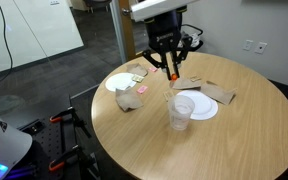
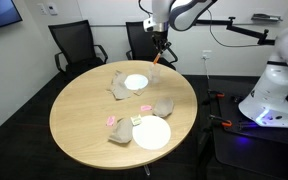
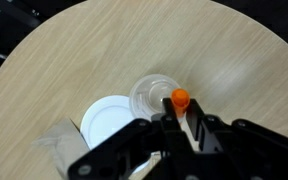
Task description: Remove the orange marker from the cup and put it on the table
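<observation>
My gripper is shut on the orange marker and holds it upright in the air above the round tan table. The marker is clear of the cup. The clear plastic cup stands upright on the table beside a white plate. In the wrist view the cup is seen from above, just below the fingers, and the marker's orange end sticks out between them. The gripper and marker also show over the table's far edge.
Two white paper plates lie on the table, with crumpled brown paper and small pink scraps. Black chairs stand behind the table. A white robot base stands beside it.
</observation>
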Available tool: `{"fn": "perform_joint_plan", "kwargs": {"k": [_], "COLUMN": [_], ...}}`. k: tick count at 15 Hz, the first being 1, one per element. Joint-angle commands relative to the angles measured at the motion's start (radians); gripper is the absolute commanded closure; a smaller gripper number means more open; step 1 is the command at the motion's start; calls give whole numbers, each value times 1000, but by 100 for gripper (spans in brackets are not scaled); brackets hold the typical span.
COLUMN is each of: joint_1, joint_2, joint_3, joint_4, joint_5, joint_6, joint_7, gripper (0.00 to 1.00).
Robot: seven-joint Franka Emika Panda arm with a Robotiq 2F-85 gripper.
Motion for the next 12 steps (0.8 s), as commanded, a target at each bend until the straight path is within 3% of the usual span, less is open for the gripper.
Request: {"fn": "perform_joint_plan", "kwargs": {"k": [1, 5, 12], "joint_1": [-3, 14, 37], "joint_2": [-143, -212, -213], "joint_3": [-2, -18, -43], "joint_4": [-139, -238, -361], "joint_5": [145, 325, 474], "joint_6": [67, 129, 261], "joint_7": [-18, -29, -73], "gripper": [95, 95, 95]}}
